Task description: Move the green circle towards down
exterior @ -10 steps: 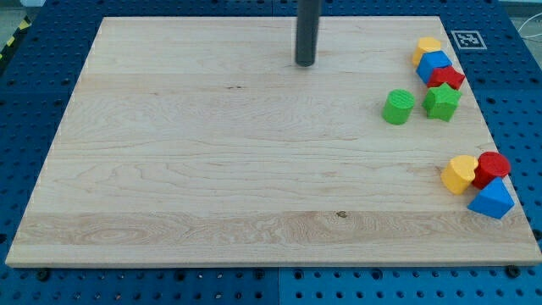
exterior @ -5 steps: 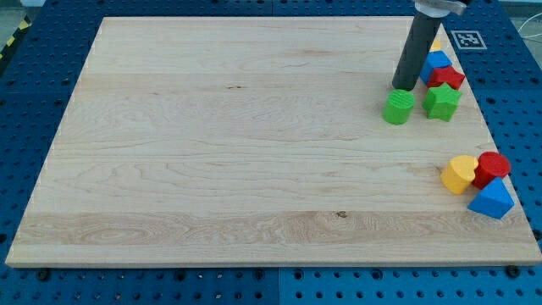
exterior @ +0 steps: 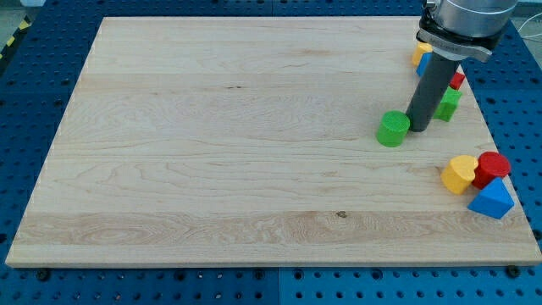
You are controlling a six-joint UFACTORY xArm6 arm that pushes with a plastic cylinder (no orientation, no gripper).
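The green circle (exterior: 392,130) lies on the wooden board (exterior: 254,144) at the view's right, a little above mid-height. My tip (exterior: 418,128) rests on the board right against the circle's right side. The dark rod rises from there toward the view's top right and covers part of the blocks behind it.
A green star (exterior: 450,103) sits just right of the rod, with a red block (exterior: 458,80), a blue block (exterior: 423,65) and a yellow block (exterior: 418,51) partly hidden above it. At lower right lie a yellow heart (exterior: 460,174), a red block (exterior: 492,166) and a blue triangle (exterior: 491,200).
My tip swept from the board's top middle to the right, then down past the green circle's upper right. The circle has shifted down and slightly left.
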